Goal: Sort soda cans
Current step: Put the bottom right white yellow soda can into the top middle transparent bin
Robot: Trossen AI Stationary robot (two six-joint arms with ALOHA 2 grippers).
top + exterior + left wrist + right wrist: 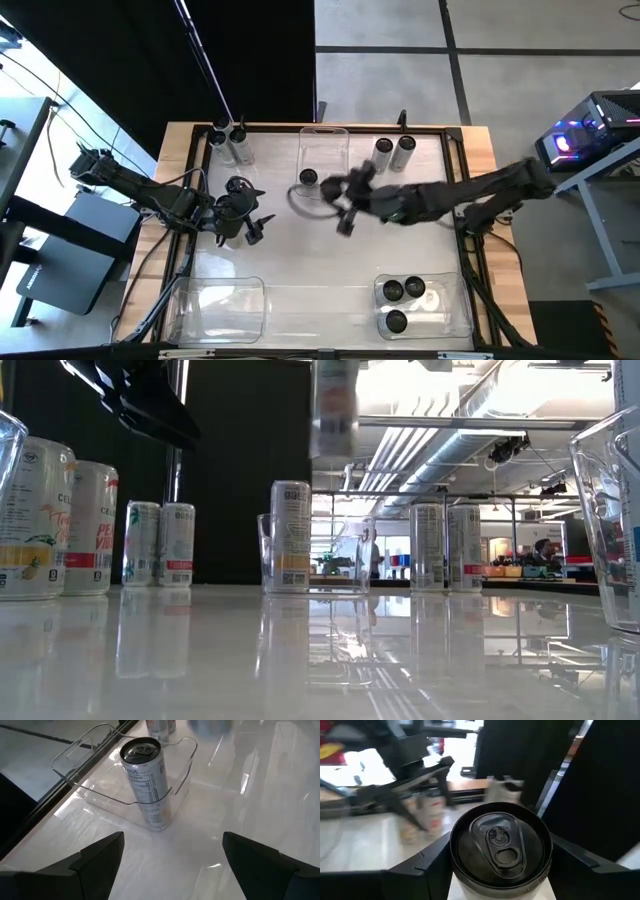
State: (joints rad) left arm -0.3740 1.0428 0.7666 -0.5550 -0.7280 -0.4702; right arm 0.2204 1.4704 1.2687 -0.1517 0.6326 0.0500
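Right claw (495,865) grips round-topped can (500,845) (metal).

Two dark, jointed arms with black cables trailing; each hand (170,862) (497,865) ends in flat, matte-black wedge-shaped fingers.

Three clear plastic bins (323,140) (220,308) (455,305) sit on the glossy white table (320,270).

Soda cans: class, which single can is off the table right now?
The can clamped in the right gripper, carried mid-table above the surface. Every other can stands on the table or inside a clear bin.
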